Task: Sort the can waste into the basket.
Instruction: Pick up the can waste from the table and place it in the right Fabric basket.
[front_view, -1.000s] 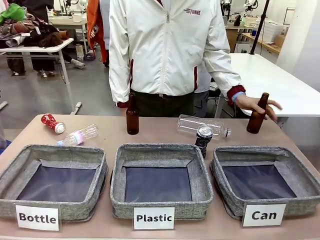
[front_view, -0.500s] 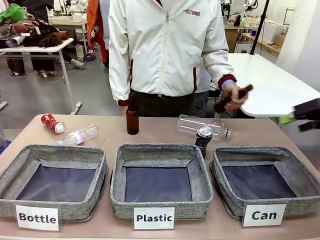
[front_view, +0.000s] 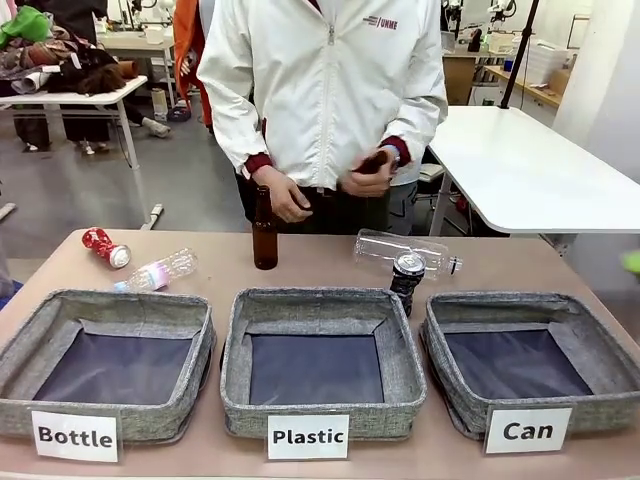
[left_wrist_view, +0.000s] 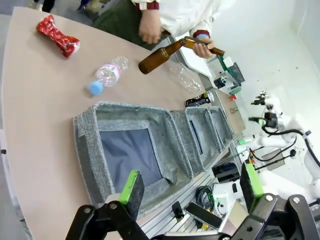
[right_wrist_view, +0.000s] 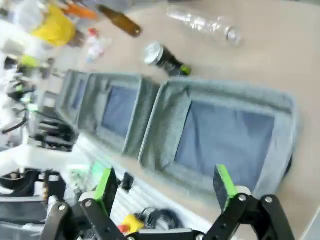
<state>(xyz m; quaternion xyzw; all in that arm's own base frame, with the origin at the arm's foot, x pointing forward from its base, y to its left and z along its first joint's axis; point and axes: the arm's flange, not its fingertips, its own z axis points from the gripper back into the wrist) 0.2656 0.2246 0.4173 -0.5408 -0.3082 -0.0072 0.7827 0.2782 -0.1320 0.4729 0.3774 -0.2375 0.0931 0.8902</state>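
Jaws wide, nothing held yet.
Right pincer (right_wrist_view: 165, 185) gapes empty above the basket (right_wrist_view: 165, 125); left pincer (left_wrist_view: 192, 184) likewise. Black can (front_view: 407, 277) stands just behind the basket's far-left corner: probably light, thin-walled, slick, so pinch mid-body gently. Red can (front_view: 105, 247), crushed, lies well apart at far left; its narrowed waist looks the surest hold.

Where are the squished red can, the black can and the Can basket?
crushed red can (front_view: 104, 246), front view, middle of its dented body.
black can (front_view: 405, 283), front view, its dark side.
Can basket (front_view: 510, 299), front view, its far rim.
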